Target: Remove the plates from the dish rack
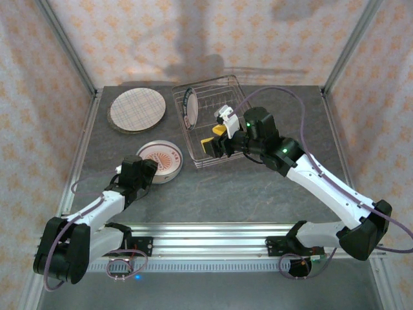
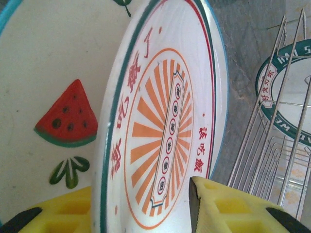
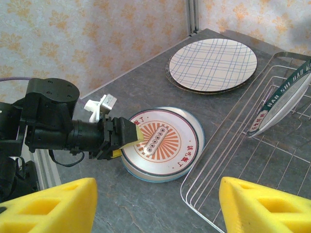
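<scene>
**Left jaws parted over the sunburst plate, one plate to go in the rack**

From the left wrist camera, my left gripper [image 2: 141, 199] has its yellow fingers [image 2: 228, 208] on either side of the rim of the sunburst plate [image 2: 165, 121], apart and not pinching. I read that as a plate set down, not one held. It lies on a watermelon plate [image 2: 48, 73], which makes sense, since stacking saves table room. The dish rack [image 2: 265, 131] stands just beside it, with a green-rimmed plate [image 2: 286, 104] leaning among its wires.

From the right wrist camera, my right gripper [image 3: 158, 187] hangs with jaws wide and nothing between them, above the rack's near edge. The green-rimmed plate stands tilted on edge against the prongs, so I judge it needs a pinch on the upper rim and a lift straight out. Beyond the stack lies a plaid plate [image 3: 214, 65], flat on a darker plate [image 3: 182, 86].

From above, both stacks sit left of the rack, within the left arm's reach, while the right arm reaches over the rack's near side. I see just the one plate inside it, at the left end, so I judge the unloading nearly done. The risk I watch for is a wire catching the rim on the way out
</scene>
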Motion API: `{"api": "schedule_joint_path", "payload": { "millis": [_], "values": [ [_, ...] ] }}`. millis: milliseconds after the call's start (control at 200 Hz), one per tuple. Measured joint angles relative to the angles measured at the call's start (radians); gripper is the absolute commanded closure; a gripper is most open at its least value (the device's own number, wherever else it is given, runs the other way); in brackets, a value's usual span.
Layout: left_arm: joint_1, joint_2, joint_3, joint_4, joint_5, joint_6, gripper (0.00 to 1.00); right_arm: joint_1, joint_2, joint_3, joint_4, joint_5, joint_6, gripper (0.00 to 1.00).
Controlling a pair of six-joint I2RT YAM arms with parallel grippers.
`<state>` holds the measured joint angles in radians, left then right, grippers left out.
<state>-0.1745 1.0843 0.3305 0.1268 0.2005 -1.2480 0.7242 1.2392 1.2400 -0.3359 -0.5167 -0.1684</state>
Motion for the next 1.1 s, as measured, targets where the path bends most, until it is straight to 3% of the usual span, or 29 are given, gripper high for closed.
{"api": "schedule_joint_path", "payload": {
  "millis": [1101],
  "values": [
    [0.0,0.045,0.097,-0.216,0.0,0.019,0.57,0.0,0.015,0.017,-0.008,0.0,0.011,0.33]
  ]
}}
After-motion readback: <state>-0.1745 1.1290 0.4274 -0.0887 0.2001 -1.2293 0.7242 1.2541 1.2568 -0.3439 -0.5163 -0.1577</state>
